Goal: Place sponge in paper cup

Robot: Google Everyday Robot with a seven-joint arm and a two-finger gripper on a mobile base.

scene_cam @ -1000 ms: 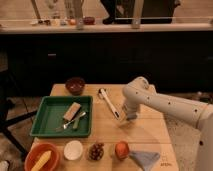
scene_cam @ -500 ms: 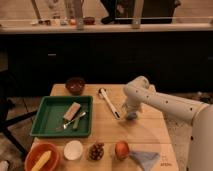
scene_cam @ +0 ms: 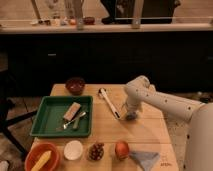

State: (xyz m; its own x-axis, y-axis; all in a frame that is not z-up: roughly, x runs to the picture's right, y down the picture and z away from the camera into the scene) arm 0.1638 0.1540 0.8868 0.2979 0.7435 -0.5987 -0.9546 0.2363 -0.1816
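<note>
Camera view, single frame plus two earlier ones for comparison.

Change over the last second: very little. The arm [scene_cam: 165, 102] reaches in from the right edge, and the tool [scene_cam: 131, 116] has stayed low over the table [scene_cam: 145, 135], right of centre, just beside the lower end of the white-handled utensil [scene_cam: 109, 102]. The elbow has shifted only slightly.

The sponge [scene_cam: 72, 111] (tan block, my reading) has not moved. It lies inside the green tray [scene_cam: 45, 117] at centre left, next to a metal utensil [scene_cam: 75, 121]. The paper cup [scene_cam: 73, 150] (white, round, seen from above) sits below the tray near the bottom edge, also unmoved.

Meaning for the task: no pickup has begun. The tool is well apart from the sponge, with the white-handled utensil between them, so I judge that the whole reach, grasp and transfer remain.

Hidden or unclear:
- Tool state: cannot tell, since the wrist and a dark shadow cover it.
- Whether the tool touches the table or hovers above it is not resolvable.
- The robot body is cut off at the right edge.
- The cup's depth and contents are not readable.
</note>
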